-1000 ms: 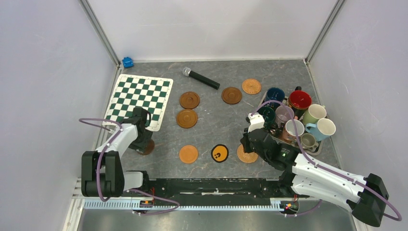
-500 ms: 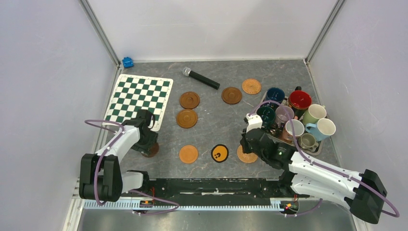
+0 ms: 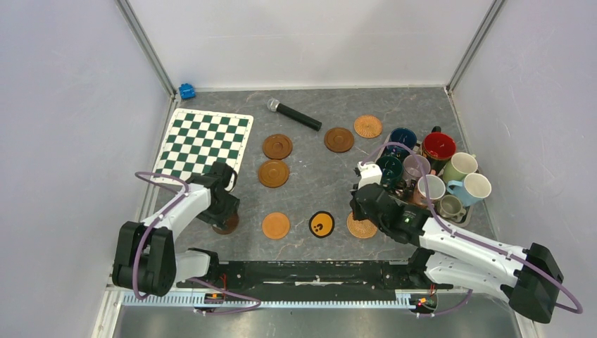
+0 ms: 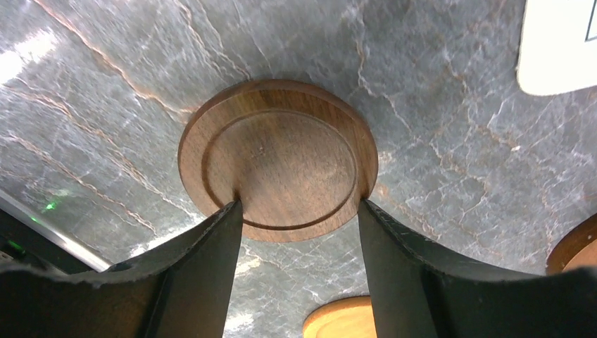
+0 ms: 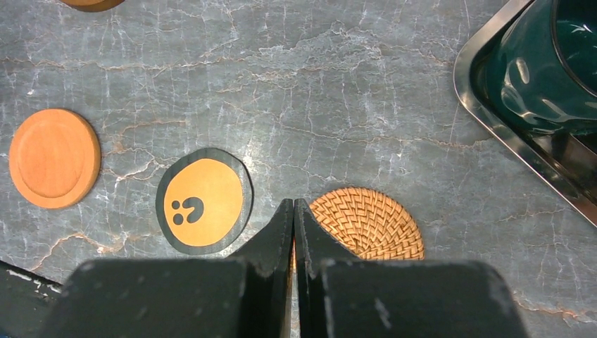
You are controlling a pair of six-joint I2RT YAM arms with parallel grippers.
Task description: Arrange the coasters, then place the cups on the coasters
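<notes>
1. Dark brown coaster [image 4: 278, 158] lies flat on the table [image 4: 450, 162] at near left, just nearer than the chequered mat [image 3: 204, 144].
2. Your left gripper [image 4: 299, 204] is part open, with its fingertips down at the near part of it.
3. Your right gripper [image 5: 293, 205] is pinched closed and holds nothing. It sits above the gap between the black coaster with yellow mark [image 5: 204, 201] and a woven coaster [image 5: 366, 222].
4. Orange coaster [image 5: 54, 158] sits left of the black one.
5. Three grooved wood coasters [image 3: 273, 173] and a second woven one [image 3: 367, 126] lie farther back.
6. Cups [image 3: 431, 189] crowd a tray [image 5: 533, 135] at right.
</notes>
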